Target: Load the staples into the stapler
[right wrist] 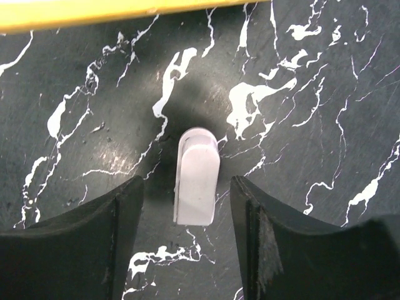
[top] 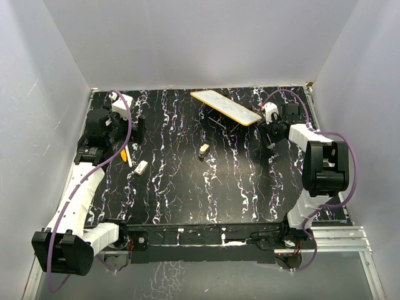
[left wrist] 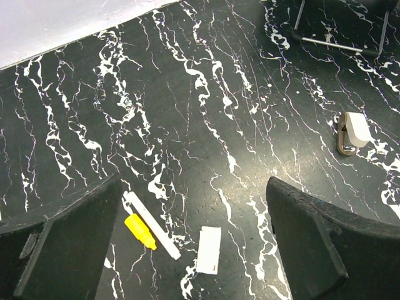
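The stapler [top: 204, 151], small and whitish on a brownish base, lies mid-table; it also shows in the left wrist view [left wrist: 351, 132]. A flat white staple packet [top: 140, 167] lies at the left, below and between my left fingers in the left wrist view [left wrist: 209, 250]. My left gripper [top: 136, 125] [left wrist: 194, 187] is open, empty and well above the table. My right gripper [top: 270, 141] [right wrist: 186, 215] is open, low over the table, its fingers either side of a whitish rounded-end piece [right wrist: 197, 181]. I cannot tell what this piece is. It is partly hidden in the top view.
A long yellow-edged flat board [top: 226, 107] [right wrist: 75, 15] stands on thin legs [left wrist: 331, 40] at the back, just beyond my right gripper. An orange pen-like stick [top: 124, 154] [left wrist: 140, 231] and a white stick [left wrist: 152, 226] lie left of the packet. Grey walls enclose the table.
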Controlling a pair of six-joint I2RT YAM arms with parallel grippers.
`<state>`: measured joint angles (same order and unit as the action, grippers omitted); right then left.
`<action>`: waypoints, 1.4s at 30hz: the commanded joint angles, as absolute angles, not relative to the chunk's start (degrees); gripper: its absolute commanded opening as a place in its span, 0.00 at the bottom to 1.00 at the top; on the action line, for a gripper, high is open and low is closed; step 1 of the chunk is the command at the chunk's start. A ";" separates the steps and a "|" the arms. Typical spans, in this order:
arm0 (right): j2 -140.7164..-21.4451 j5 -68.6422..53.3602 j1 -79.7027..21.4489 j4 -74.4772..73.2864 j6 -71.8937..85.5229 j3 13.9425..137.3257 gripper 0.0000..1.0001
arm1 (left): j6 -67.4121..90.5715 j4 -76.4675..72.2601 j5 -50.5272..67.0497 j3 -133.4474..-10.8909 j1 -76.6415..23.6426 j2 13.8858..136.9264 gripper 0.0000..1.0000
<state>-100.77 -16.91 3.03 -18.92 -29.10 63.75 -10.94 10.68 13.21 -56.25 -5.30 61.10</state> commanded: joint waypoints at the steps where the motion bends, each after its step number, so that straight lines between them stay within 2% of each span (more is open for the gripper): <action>1: -102.31 -17.75 3.24 -16.34 -30.54 67.32 0.56 | -11.48 9.57 14.87 -56.21 -4.83 61.06 0.97; 13: -104.27 -17.49 3.50 -19.24 -31.95 70.31 0.27 | -11.62 9.67 15.38 -56.17 -4.83 60.83 0.97; 15: -103.52 -18.58 3.49 -20.93 -32.70 70.65 0.19 | -11.67 9.66 15.49 -56.24 -4.83 60.84 0.97; 19: -98.57 -24.03 3.52 -28.32 -37.65 70.35 0.09 | -13.97 11.49 21.29 -57.51 -5.03 61.76 0.97; 24: -89.65 -41.43 2.61 -43.82 -48.45 69.57 0.08 | -21.21 19.92 35.36 -61.49 -9.78 65.75 0.97; 27: -85.65 -51.01 -3.22 -47.91 -49.67 69.49 0.08 | -23.85 24.23 43.17 -64.15 -15.39 69.28 0.97; 30: -82.64 -54.80 -11.95 -44.18 -45.88 70.11 0.08 | -24.66 25.22 52.94 -66.60 -18.61 72.53 0.97; 34: -80.34 -60.20 -20.00 -35.22 -37.30 72.00 0.08 | -20.56 20.82 57.51 -69.78 -21.80 76.88 0.97; 42: -83.28 -66.70 -25.08 -30.36 -30.03 79.01 0.08 | -16.22 15.05 62.51 -69.03 -26.08 80.80 0.97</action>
<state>-82.83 -60.31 -24.71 -36.73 -35.38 74.59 -18.90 18.94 56.01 -68.60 -24.67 80.68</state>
